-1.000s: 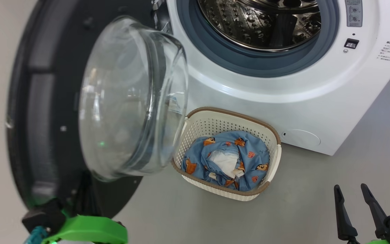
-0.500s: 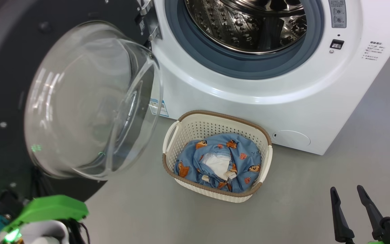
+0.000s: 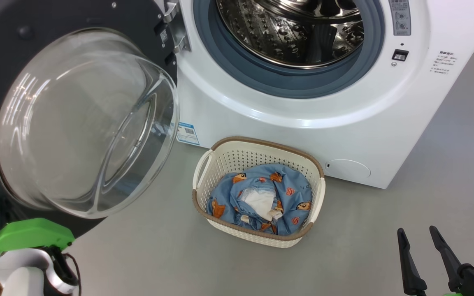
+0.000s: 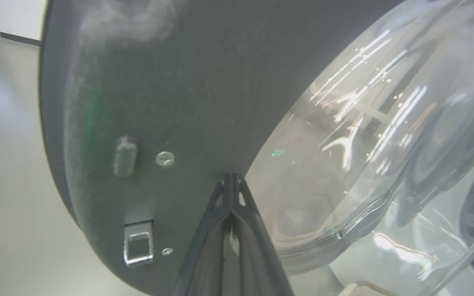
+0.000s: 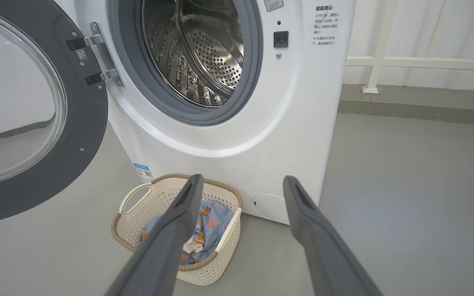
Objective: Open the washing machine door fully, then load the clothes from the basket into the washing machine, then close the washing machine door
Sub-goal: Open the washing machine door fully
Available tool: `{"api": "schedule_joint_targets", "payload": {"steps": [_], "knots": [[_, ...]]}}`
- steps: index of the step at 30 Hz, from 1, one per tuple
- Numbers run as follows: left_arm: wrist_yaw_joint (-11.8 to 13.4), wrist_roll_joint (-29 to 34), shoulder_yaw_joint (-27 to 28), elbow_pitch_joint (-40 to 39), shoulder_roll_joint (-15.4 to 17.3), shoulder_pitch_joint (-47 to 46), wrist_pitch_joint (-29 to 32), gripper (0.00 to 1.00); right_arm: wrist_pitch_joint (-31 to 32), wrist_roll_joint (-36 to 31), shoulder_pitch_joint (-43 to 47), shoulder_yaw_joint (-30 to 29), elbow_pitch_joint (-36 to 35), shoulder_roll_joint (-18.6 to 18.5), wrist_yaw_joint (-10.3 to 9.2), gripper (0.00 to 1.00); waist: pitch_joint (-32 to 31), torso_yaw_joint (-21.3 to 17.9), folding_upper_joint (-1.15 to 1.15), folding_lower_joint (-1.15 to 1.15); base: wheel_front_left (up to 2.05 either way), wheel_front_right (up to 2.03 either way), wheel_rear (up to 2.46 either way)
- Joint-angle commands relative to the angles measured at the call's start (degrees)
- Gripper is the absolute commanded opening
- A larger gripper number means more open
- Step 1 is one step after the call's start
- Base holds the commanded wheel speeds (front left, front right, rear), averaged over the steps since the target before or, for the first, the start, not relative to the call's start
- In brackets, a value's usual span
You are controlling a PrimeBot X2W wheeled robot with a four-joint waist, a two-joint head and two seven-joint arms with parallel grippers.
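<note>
In basket (image 3: 257,158): clothes (image 3: 261,197), a single blue bundle with the white lining patch up. Set on floor (image 3: 344,255) just before washer (image 3: 286,135), below its mouth. Inside drum (image 3: 290,33): perforated steel, open to view. Door (image 3: 80,16) swung out leftward. Left gripper (image 4: 231,185) pressed together, tip at door's black ring beside the glass. Right gripper (image 3: 417,230) spread, well apart from basket. Compared with a second ago: door wider open, glass off basket's left edge, blue label (image 3: 187,133) uncovered, camera shifted too.
</note>
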Motion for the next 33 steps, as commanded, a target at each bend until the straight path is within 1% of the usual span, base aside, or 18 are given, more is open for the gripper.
{"api": "schedule_joint_targets", "payload": {"steps": [1,12,21,24,28,30,32,33], "knots": [[0.1,1.0,2.6,-0.7,2.7,-2.3,-0.6,0.0,-0.7,0.3,-0.4,1.5,-1.1,-0.7,0.09,1.0,-0.1,-0.1,0.0,0.0,0.0,0.0,0.0],[-2.1,5.9,8.4,3.8,2.1,-5.1,-0.6,0.0,-0.7,0.6,-0.4,1.5,-0.7,-0.7,0.09,1.0,-0.8,-0.9,0.0,0.0,0.0,0.0,0.0],[-3.8,8.4,12.0,3.9,1.1,-5.3,-0.6,0.0,-0.7,1.0,-0.5,1.4,-0.6,-0.7,0.09,1.0,-1.2,-1.1,0.0,0.0,0.0,0.0,0.0],[-4.2,7.7,12.7,3.2,0.5,-5.0,-0.6,0.0,-0.7,1.1,-0.6,1.5,-0.5,-0.7,0.09,1.0,-1.3,-1.2,0.0,0.0,0.0,0.0,0.0],[-5.3,6.4,11.2,0.1,0.0,-3.6,-0.6,0.0,-0.7,1.1,-0.6,1.3,-0.5,-0.7,0.09,1.0,-1.3,-1.3,0.0,0.0,0.0,0.0,0.0],[-5.6,5.6,9.3,-3.1,-0.1,-2.3,-0.6,0.0,-0.7,1.1,-0.5,1.2,-0.4,-0.7,0.09,1.0,-1.5,-1.2,0.0,0.0,0.0,0.0,0.0],[-5.4,3.6,6.1,-7.3,-0.1,-0.7,-0.6,0.0,-0.7,1.2,-0.4,1.2,-0.5,-0.7,0.09,1.0,-1.6,-1.1,0.0,0.0,0.0,0.0,0.0],[-5.0,2.8,4.3,-9.7,-0.2,0.3,-0.5,0.19,-0.7,1.2,-0.4,1.2,-0.6,-0.7,0.09,1.0,-1.6,-1.1,0.0,0.0,0.0,0.0,0.0]]}}
